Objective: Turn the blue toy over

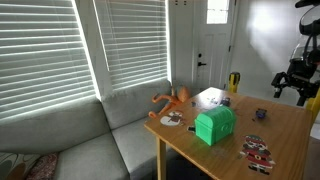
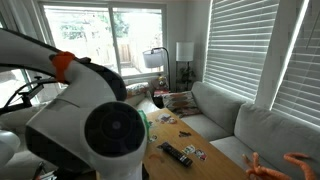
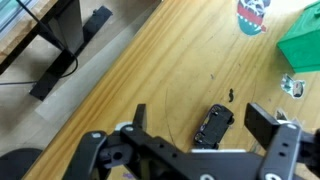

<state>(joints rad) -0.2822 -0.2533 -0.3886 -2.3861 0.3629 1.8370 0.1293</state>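
The blue toy point(image 3: 212, 127) is a small dark object lying on the wooden table point(image 3: 150, 70). In the wrist view it lies between the two spread fingers of my gripper point(image 3: 198, 114), nearer the right finger, and nothing touches it. In an exterior view the toy point(image 1: 261, 114) sits near the table's far side, with my gripper point(image 1: 290, 88) hanging open above and beyond it. The arm hides the toy in the exterior view taken from behind the robot.
A green box point(image 1: 214, 125) point(image 3: 305, 45) stands mid-table. An orange figure point(image 1: 172, 101) point(image 2: 275, 165) lies at the table end by the grey sofa point(image 1: 80, 140). Printed cards point(image 1: 256, 152) point(image 3: 252, 15), a remote point(image 2: 178, 155) and a yellow object point(image 1: 233, 81) are also there.
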